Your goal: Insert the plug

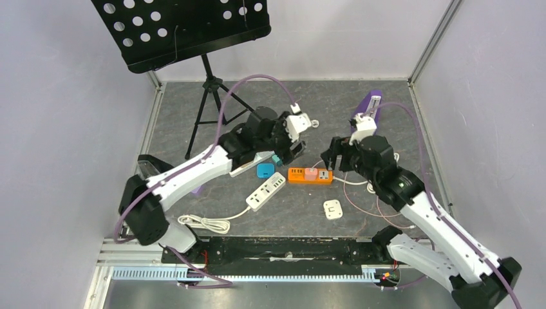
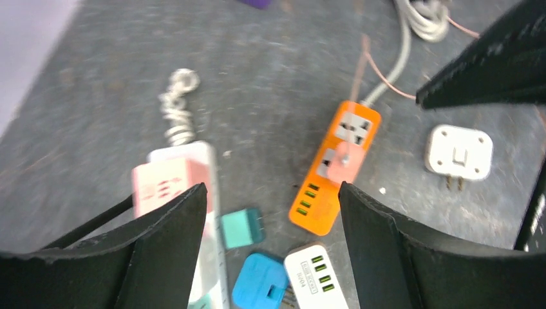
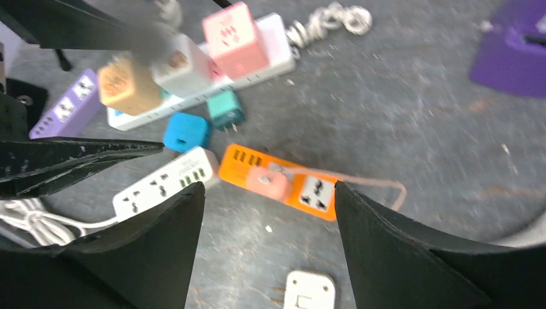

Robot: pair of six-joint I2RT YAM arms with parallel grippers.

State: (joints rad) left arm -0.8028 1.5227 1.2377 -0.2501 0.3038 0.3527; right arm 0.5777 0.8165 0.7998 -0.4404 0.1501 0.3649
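Now, edges: the enclosure walls (image 1: 58,129) are closing in the grey table (image 1: 399,129) at left, back and right; bare tabletop is lying open behind the strips.
Task thing: the pink plug (image 1: 311,172) is sitting on a socket of the orange power strip (image 1: 320,176), between the two grippers; how deep it is seated I cannot tell.
Around: a white power strip (image 1: 266,191) and a blue adapter (image 1: 264,170) are lying just left of it, a white adapter (image 1: 333,209) nearer the bases, a music stand (image 1: 187,29) at back left.
In the way: the pink cable (image 2: 380,71) is trailing off to the right of the strip.
Left gripper (image 2: 272,193): hanging above the strips, fingers spread wide, holding nothing.
Right gripper (image 3: 270,187): hovering over the orange strip, fingers apart, touching nothing.
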